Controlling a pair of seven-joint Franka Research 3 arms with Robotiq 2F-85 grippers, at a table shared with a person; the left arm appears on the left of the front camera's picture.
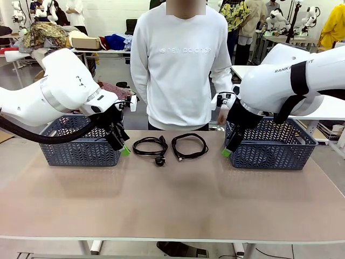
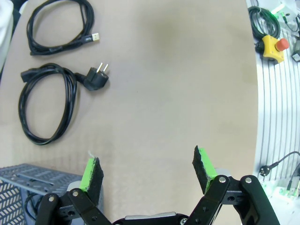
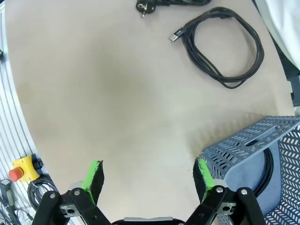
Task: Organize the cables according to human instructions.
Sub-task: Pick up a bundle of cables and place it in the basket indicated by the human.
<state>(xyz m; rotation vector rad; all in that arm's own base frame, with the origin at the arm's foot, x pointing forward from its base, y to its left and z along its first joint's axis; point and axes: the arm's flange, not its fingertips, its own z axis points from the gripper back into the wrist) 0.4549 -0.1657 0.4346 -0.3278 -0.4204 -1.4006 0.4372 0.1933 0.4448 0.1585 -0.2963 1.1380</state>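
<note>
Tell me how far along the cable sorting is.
Roughly half done, it seems: a cable shows inside the right basket, and a dark cord seems to lie in the left basket. Nothing is in hand; both arms' jaws stand open and empty. Left: the power-plug cable and the small-connector cable, lying apart between the baskets.

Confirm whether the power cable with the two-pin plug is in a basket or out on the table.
Out: the power cable lies coiled on the table between the left basket and right basket, beside the USB cable.
</note>
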